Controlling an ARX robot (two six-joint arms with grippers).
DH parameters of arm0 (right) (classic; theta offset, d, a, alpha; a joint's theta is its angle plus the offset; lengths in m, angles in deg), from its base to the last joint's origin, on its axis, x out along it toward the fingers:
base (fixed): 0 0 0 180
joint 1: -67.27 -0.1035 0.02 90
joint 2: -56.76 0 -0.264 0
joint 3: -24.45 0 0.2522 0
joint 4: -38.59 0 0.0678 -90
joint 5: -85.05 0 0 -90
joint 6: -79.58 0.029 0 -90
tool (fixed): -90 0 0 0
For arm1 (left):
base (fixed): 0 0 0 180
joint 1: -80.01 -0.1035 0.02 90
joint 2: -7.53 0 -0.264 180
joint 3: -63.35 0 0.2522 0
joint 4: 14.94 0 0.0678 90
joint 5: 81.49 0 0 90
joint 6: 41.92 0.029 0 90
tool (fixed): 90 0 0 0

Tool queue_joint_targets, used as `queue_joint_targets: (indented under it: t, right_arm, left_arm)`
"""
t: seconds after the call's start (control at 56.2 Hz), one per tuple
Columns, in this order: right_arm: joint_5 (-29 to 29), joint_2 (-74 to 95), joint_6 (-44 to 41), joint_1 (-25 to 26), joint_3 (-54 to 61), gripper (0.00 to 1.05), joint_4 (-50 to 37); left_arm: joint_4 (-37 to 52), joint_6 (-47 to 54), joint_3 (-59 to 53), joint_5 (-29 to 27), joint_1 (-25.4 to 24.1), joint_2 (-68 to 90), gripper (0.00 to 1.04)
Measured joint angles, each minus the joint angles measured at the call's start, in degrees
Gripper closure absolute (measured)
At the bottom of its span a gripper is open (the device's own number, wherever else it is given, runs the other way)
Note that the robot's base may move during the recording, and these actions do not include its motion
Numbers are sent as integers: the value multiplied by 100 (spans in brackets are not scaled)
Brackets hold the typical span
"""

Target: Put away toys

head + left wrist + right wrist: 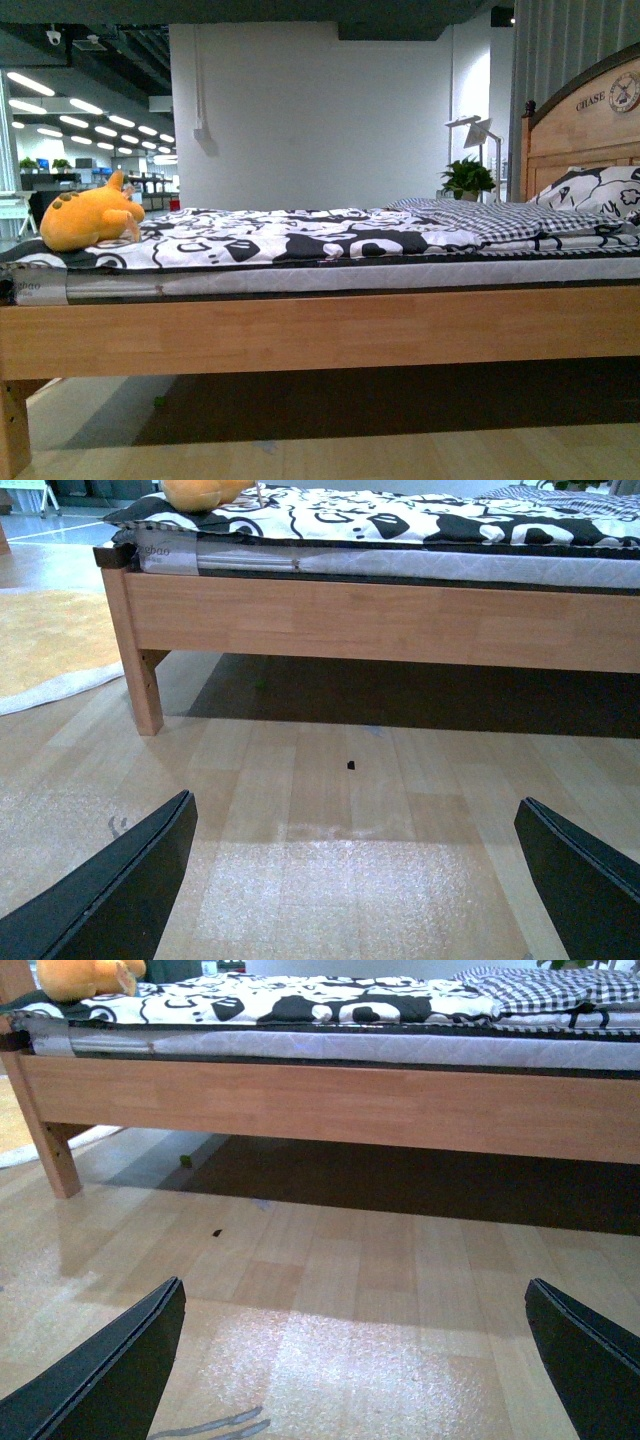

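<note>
Rounded orange plush toy (pixel 88 217) on patterned bedspread (pixel 300 235)

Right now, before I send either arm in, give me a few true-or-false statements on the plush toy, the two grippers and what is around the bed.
1. The plush toy lies on the bed, at the end away from the headboard. True.
2. The left gripper is shut on the toy. False: it is open and empty, above the bare floor in front of the bed.
3. The right gripper is open and holds nothing. True.
4. The potted plant stands on the bed. False: it shows behind the bed, near the headboard.
</note>
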Motion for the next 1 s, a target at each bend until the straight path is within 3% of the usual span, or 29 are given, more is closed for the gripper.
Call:
queue_joint_targets:
  t: [0.996]
  right_arm:
    - [15,0,0,0,0,0,0]
  left_arm:
    - [0,2,0,2,0,0,6]
